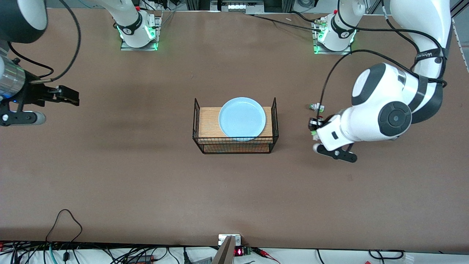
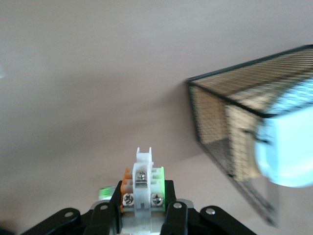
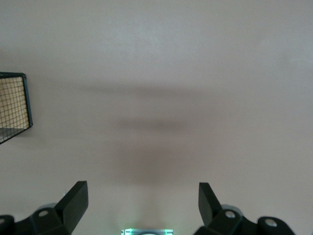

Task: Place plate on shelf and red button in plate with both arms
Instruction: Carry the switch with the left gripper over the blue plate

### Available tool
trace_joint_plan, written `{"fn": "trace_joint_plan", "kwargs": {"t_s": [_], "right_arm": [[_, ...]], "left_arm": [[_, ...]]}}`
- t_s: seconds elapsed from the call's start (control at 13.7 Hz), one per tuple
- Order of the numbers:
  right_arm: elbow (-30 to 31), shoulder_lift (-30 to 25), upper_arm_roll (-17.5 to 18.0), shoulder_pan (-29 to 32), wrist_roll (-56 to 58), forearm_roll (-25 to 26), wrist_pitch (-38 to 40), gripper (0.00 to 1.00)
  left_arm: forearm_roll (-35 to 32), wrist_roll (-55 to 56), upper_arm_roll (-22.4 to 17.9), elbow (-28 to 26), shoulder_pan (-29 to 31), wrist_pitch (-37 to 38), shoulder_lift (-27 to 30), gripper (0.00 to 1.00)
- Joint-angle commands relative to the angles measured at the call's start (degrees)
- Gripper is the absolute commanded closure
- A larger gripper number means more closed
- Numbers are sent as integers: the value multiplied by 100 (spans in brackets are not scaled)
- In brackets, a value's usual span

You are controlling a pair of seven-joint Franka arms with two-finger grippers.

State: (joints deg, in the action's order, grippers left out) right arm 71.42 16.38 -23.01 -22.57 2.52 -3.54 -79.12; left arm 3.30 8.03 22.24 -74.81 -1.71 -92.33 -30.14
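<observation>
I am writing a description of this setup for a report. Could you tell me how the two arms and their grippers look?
Both arms are glossy white with dark grey joint caps and bands, and black cables loop along them. Their bases glow green at the edge. The left gripper has a white body and black fingers with silver screws. The right gripper is black, behind a silver cylindrical wrist section, with black wedge-shaped fingers.

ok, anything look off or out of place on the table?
Nothing stands out. The plate lies flat on the wire rack, unbroken. The left gripper is shut on a small white switch beside the rack; another switch sits on the table nearby. The right gripper waits open at its end.
</observation>
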Motion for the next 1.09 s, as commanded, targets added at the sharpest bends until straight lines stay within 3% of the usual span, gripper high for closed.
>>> {"fn": "trace_joint_plan", "kwargs": {"t_s": [0.0,0.15,0.29,0.58,0.66,0.8,0.87,0.95,1.02], "right_arm": [[1275,-1046,1469,1339,3,221,-708,0],[1707,-1364,2376,2017,-41,746,-886,0],[2085,-1689,2800,2458,-94,793,-912,0],[2148,-1735,2679,2451,-94,819,-982,0],[2157,-1717,2391,2407,-85,811,-1139,0],[2218,-1708,1618,1751,-67,767,-1194,0],[2219,-1708,1589,1687,-42,749,-1098,0],[2219,-1708,1589,1686,-50,688,-853,0],[2219,-1699,1589,1677,-50,627,-651,0]], "left_arm": [[136,941,-44,475,-784,154,-168,96],[127,1979,-79,624,-1356,-142,-342,96],[127,2491,-79,931,-1638,-678,-667,96],[48,2897,-123,898,-2061,-1268,-1099,96],[31,2897,-132,837,-2087,-1287,-1134,95],[-432,2880,-123,635,-2149,-1287,-1170,95],[-566,2906,-123,582,-2184,-1287,-1187,93],[-524,2932,-115,581,-2254,-1287,-1205,70],[-515,2924,-115,599,-2246,-1287,-1205,38]]}}
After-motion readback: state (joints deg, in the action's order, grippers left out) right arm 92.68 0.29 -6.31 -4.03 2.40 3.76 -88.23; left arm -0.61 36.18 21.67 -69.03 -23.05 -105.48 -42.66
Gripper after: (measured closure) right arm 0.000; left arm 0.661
